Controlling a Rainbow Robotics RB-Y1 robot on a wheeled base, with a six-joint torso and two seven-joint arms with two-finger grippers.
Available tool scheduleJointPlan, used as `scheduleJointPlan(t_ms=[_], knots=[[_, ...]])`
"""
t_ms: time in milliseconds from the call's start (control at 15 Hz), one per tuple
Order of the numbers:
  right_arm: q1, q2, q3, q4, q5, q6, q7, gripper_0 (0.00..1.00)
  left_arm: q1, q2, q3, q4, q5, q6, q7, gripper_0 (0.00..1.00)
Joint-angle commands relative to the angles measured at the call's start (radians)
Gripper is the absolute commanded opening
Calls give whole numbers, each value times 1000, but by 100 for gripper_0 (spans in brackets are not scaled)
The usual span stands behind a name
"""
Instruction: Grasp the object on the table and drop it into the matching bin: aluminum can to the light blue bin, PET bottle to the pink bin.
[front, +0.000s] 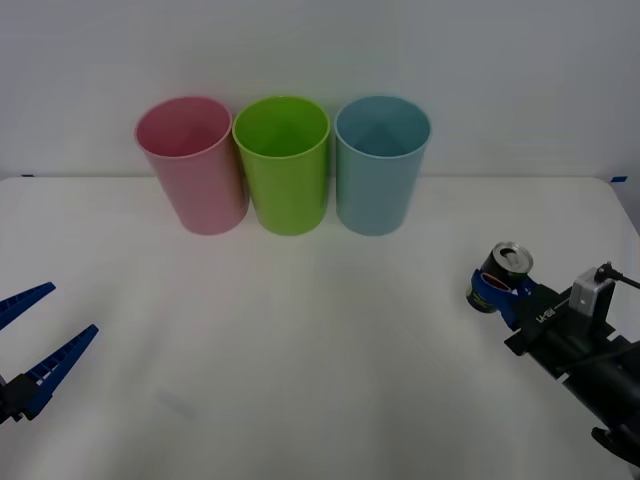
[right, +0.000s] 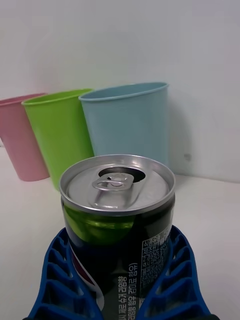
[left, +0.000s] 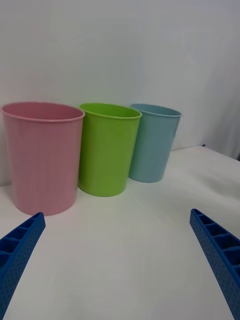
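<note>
The can (front: 503, 276) is seen upright at the right side of the counter (front: 300, 350), well to the near right of the blue bin (front: 381, 165). The right end effector (front: 497, 289) is clamped on the can's lower body; in the right wrist view its blue ribbed fingers (right: 60, 280) are pressed against both sides of the can (right: 118, 225), with the silver pull-tab top facing up. Whether the can's base is touching the counter or is held above it cannot be judged from the front view.

Three bins are lined up at the far side of the counter, rims nearly touching: pink bin (front: 190, 165) on the left, green bin (front: 283, 165) in the middle, blue bin on the right. All three are upright.

The left end effector (front: 40, 335) is located at the near left edge of the counter, with its fingers (left: 20, 250) spread wide apart and nothing between them. It is well apart from the bins and the can.
</note>
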Motion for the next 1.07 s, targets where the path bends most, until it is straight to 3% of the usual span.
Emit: scheduleJointPlan(t_ms=[67, 533, 733, 1067], knots=[[3, -18, 0, -77, 0, -1, -87, 0, 0, 0, 0, 0, 0, 0, 0, 100], [-39, -85, 11, -233, 2, 4, -349, 0, 0, 0, 0, 0, 0, 0, 0, 100], [-112, -94, 11, -241, 45, 22, -450, 0, 0, 0, 0, 0, 0, 0, 0, 100], [-243, -94, 81, -241, 118, 162, -530, 0, 0, 0, 0, 0, 0, 0, 0, 100]])
